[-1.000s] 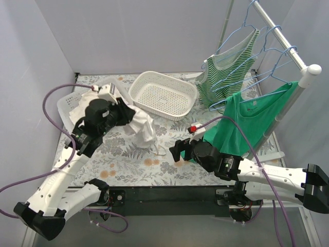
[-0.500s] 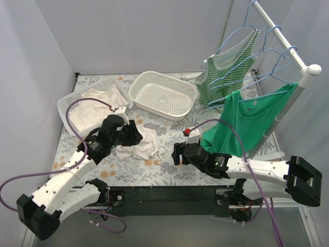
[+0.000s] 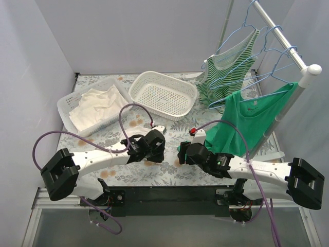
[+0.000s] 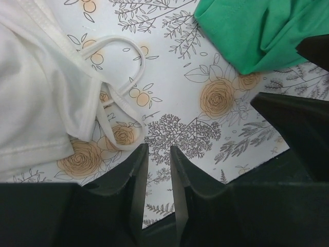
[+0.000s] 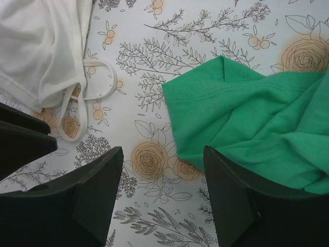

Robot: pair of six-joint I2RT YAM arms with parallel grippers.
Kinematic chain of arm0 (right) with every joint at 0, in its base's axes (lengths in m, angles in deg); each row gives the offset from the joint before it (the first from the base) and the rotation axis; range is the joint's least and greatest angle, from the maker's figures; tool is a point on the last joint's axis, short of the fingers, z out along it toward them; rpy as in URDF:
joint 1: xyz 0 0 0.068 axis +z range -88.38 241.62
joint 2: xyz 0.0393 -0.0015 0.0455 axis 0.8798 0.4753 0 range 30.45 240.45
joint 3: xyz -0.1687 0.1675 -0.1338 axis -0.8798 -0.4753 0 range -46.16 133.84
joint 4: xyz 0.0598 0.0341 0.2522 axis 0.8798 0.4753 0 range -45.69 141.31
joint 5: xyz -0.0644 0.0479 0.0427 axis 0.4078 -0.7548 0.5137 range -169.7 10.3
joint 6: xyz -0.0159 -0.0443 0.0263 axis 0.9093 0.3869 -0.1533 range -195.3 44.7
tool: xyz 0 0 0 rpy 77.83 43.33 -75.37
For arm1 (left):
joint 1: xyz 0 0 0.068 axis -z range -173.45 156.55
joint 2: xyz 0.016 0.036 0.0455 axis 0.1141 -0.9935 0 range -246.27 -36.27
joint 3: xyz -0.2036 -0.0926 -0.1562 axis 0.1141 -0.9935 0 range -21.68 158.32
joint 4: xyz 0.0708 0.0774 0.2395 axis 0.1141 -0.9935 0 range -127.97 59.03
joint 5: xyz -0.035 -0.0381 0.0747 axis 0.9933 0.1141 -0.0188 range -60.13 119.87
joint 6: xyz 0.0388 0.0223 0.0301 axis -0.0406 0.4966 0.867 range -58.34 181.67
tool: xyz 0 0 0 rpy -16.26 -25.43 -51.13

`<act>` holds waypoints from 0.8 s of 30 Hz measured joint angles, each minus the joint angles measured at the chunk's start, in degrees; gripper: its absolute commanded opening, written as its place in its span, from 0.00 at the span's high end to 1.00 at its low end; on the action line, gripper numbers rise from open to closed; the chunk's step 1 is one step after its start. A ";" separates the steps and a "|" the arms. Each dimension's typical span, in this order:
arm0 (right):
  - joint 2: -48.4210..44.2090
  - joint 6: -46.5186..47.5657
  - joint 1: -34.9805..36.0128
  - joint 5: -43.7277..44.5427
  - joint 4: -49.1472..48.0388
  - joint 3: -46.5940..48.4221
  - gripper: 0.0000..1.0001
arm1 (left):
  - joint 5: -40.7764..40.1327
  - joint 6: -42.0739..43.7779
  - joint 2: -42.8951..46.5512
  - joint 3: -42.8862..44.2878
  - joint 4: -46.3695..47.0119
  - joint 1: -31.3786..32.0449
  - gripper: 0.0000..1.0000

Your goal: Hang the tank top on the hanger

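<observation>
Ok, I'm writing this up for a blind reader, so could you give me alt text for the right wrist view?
The right gripper hangs open and empty over a floral-print table, between two garments. A thin white cloth tank top with a looping narrow strap lies at upper left; a solid green cloth top lies in folds at right.

My overhead view sits high behind both arm bases and looks forward and down over the whole bench (image 3: 169, 128) from well back. My left wrist view hangs close above the bench, facing almost straight down past the left end effector (image 4: 158, 152) at its lower edge. My right wrist view does likewise over the right end effector (image 5: 162, 154). Both wrist views share one floral patch: the tank top (image 4: 31, 92) with its strap loop on their left, the green top (image 4: 252, 31) hem on their right.
</observation>
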 measured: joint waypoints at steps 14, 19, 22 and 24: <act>-0.52 -0.52 0.00 -0.02 0.31 -0.09 0.28 | -2.80 -2.05 -9.88 -1.22 5.29 1.42 0.71; 0.61 -0.46 0.00 -0.02 0.28 -0.07 0.28 | -3.89 -2.69 -10.88 -1.64 5.92 2.38 1.00; 2.25 -0.26 0.00 -0.07 0.33 0.31 0.28 | -4.72 -2.97 -11.13 -1.77 6.51 2.51 1.00; 3.65 0.07 0.00 -0.26 0.28 1.07 0.28 | -5.55 -3.21 -10.38 -1.92 5.79 2.51 1.00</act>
